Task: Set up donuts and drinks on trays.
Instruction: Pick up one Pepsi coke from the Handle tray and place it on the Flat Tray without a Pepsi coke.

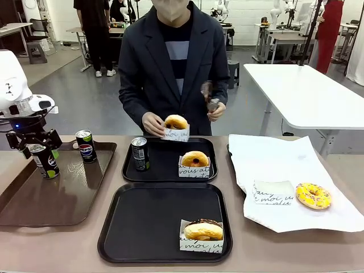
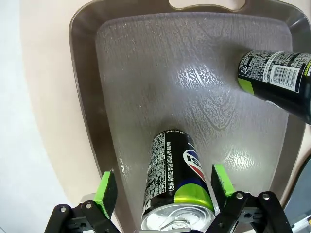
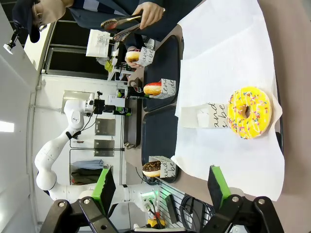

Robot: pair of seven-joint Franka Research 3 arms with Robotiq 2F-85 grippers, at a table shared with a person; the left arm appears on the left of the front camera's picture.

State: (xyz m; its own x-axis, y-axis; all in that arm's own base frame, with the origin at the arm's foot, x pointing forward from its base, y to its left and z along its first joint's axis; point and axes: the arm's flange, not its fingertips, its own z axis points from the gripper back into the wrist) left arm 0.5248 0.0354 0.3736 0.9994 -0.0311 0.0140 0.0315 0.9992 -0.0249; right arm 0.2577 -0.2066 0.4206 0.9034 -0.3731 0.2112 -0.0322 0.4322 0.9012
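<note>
straddling can (image 2: 171,165), left end effector (image 2: 164,187) spread

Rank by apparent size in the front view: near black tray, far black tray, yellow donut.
Largest: near black tray.
Next: far black tray, though nearness may explain the gap.
Smallest: yellow donut.

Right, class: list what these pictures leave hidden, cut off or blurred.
Left wrist view: the far can is cut by the right edge.
Left wrist view: the near can, between the left end effector's pads, is cut by the bottom edge.
Front view: the tool in the person's hand is motion-blurred.
Front view: the sleeve hides the near donut's lower part.
</note>
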